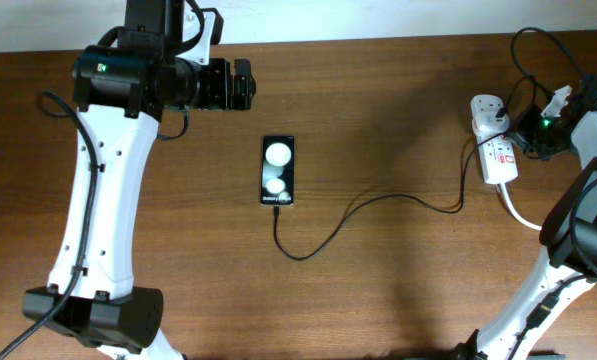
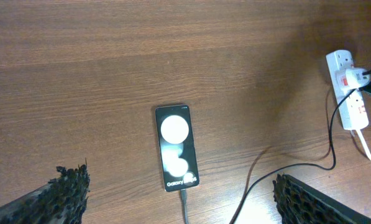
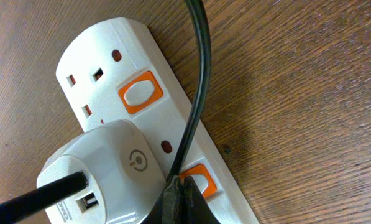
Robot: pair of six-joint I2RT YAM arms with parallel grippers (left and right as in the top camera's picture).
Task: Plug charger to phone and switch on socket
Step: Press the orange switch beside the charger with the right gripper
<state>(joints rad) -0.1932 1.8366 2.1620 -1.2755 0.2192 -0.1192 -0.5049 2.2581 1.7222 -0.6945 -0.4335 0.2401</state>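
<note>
**Phone wired up, right arm at the strip's switch**

At the left, the left end effector (image 1: 244,85) hangs released, fingers spread wide, over the wooden surface (image 1: 398,90) just up and left of the phone (image 1: 278,170), touching nothing. The phone lies flat near the middle, its face showing two white spots. The black cable (image 1: 378,200) meets its lower edge, loops below it, then trails right to the white plug (image 1: 488,115) seated in the power strip (image 1: 500,160) near the right edge. There the right end effector (image 3: 180,198) is clenched, fingertips together with nothing between them, the tip against the orange switch (image 3: 197,179) beside the plug. A second orange switch (image 3: 140,92) sits farther along, untouched.
</note>
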